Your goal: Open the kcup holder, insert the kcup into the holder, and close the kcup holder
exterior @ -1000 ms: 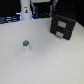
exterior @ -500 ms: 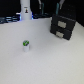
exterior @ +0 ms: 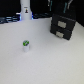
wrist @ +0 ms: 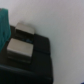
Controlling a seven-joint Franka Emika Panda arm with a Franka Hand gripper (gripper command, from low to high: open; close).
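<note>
The kcup holder is a black boxy unit with two stacked fronts, at the exterior view's right, far side of the white table. Both fronts look closed. In the wrist view it fills the lower part, with two pale handles on it. The kcup, a tiny white cup with a green top, stands upright on the table at the exterior view's left, well apart from the holder. My gripper is pale grey and teal, just above and behind the holder. Its fingers show in both views.
The white base of my arm, with a dark mark, stands at the back, at the exterior view's left. One of my teal gripper fingers shows at the edge of the wrist view, beside the holder. The white table spreads toward the front.
The arm has moved from the back middle toward the exterior view's right, to above the holder. The kcup and the holder have stayed in place.
</note>
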